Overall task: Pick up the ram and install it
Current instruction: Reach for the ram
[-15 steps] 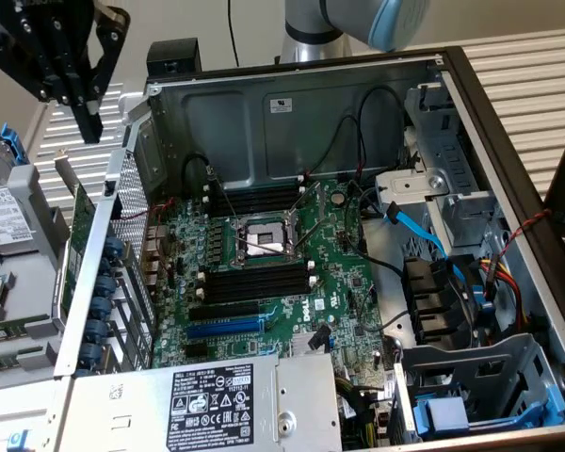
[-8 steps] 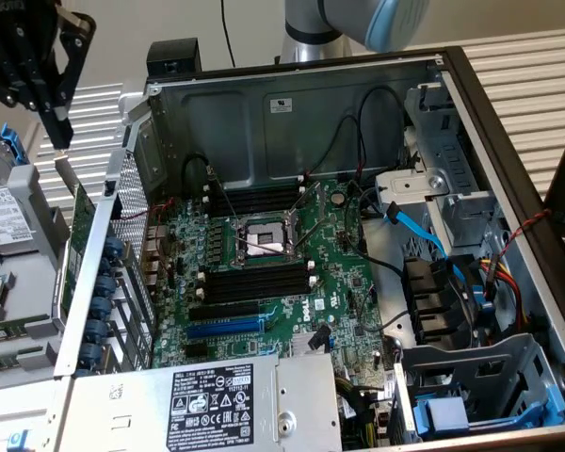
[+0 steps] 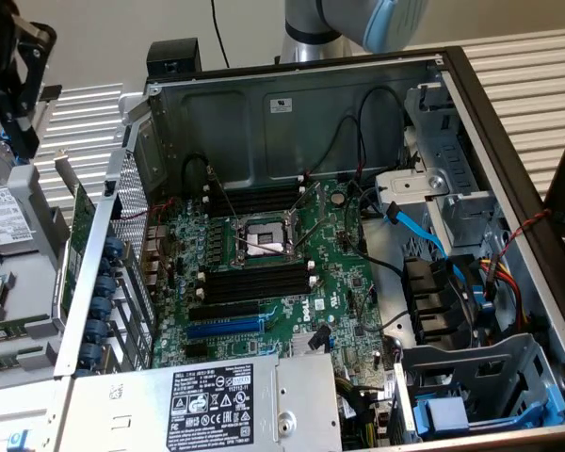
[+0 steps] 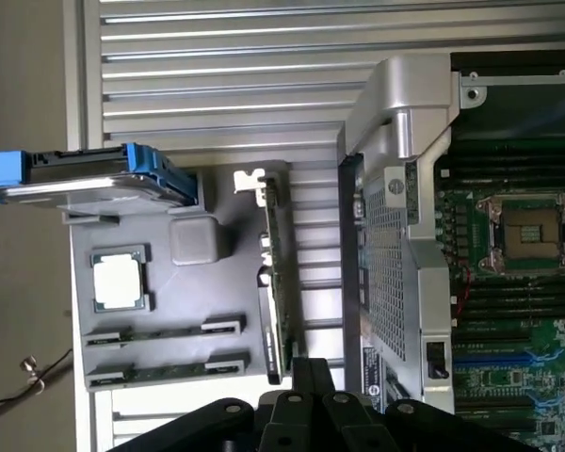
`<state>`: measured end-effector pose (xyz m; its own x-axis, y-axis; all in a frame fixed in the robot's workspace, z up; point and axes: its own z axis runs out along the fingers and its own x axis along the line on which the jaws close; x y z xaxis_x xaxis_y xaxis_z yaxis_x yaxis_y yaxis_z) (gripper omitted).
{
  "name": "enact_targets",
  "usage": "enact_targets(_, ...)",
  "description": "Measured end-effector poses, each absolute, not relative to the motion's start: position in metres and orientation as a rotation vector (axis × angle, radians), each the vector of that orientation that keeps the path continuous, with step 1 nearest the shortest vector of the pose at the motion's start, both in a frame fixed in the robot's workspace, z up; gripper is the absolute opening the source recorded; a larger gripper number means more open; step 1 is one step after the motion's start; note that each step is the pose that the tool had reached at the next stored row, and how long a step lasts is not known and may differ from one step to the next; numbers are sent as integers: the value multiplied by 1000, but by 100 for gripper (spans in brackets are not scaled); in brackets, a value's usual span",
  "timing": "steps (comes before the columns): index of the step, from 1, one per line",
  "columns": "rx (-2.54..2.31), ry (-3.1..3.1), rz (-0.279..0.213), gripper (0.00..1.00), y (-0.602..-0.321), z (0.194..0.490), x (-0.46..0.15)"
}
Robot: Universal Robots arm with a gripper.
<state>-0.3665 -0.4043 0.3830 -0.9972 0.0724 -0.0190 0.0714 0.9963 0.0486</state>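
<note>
Green and thin, the ram (image 4: 160, 333) stands on edge in a grey tray (image 4: 184, 303) on the slatted desk (image 4: 217, 75), outside the computer case (image 4: 395, 122). A second stick (image 4: 167, 368) lies just beside it and parallel to it. In the exterior view the tray sits at the frame's lower left, with the black memory slots (image 3: 254, 282) well apart at mid-frame inside the case.

The claw (image 4: 311, 369) is closed and grips nothing. It hangs above the gap between the case wall and an expansion card (image 4: 273, 282) standing on edge. The ram lies beyond that card, on the side away from the case. Its long axis runs crosswise to the card, with one end pointing toward the claw.
</note>
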Motion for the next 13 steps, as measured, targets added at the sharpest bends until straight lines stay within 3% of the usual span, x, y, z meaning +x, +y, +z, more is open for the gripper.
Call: enact_targets(13, 112, 3118, 75, 11, -414, 381, -422)
